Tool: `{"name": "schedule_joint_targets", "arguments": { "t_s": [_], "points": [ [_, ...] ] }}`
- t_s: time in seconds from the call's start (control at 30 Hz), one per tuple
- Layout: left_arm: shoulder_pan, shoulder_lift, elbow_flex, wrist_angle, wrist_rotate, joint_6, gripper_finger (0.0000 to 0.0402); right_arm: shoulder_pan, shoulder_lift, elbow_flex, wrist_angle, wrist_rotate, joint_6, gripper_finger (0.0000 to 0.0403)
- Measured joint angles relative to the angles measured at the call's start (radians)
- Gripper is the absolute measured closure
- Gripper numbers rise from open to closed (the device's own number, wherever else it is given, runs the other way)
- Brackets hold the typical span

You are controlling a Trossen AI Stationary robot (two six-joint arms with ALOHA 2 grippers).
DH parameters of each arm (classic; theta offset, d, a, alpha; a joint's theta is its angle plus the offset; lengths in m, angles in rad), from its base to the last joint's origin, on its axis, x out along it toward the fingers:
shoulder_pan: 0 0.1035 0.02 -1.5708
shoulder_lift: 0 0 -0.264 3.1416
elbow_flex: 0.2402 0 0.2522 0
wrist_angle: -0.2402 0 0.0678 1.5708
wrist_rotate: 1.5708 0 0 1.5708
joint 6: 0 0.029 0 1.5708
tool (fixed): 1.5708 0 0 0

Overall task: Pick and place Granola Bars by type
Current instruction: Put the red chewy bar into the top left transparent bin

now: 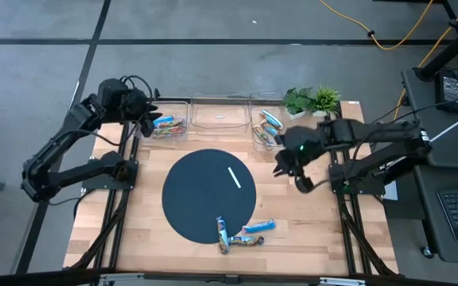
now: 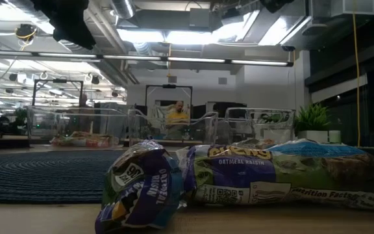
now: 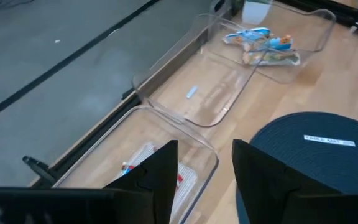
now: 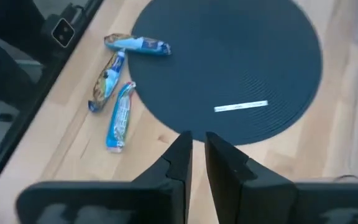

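Most of the sorting looks done. Red and blue bars lie in the left clear bin, blue and silvery ones in the right bin, and the middle bin holds none. Three blue bars remain on the worktop, just beside the near edge of the round dark mat.

The left tool hovers over the left bin, fingers apart and empty. The right tool hangs over the mat's edge, fingers nearly closed, holding nothing.

The left bin's contents are partly hidden, so the count is unclear.
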Motion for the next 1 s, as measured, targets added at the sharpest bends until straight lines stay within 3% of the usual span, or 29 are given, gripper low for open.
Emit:
{"name": "schedule_joint_targets", "arguments": {
  "t_s": [0.13, 0.27, 0.53, 0.67, 1.0],
  "points": [
    [-0.029, -0.010, 0.000, 0.000, 0.000, 0.007, 0.0258, 0.069, 0.032, 0.000, -0.001, 0.024, 0.148, 0.0328],
    [-0.042, -0.017, 0.000, 0.000, -0.001, 0.042, 0.0258, 0.114, 0.055, 0.000, -0.032, 0.024, 0.332, 0.0274],
    [-0.043, -0.017, 0.000, 0.000, 0.005, 0.084, 0.0258, 0.237, 0.176, 0.000, -0.044, 0.088, 0.477, 0.0171],
    [-0.043, -0.017, 0.000, -0.001, 0.006, 0.103, 0.0258, 0.293, 0.253, 0.000, -0.041, 0.123, 0.539, 0.0158],
    [-0.043, -0.017, 0.000, -0.001, 0.087, 0.118, 0.0258, 0.398, 0.416, 0.000, 0.038, 0.130, 0.611, 0.0169]
  ]
}}
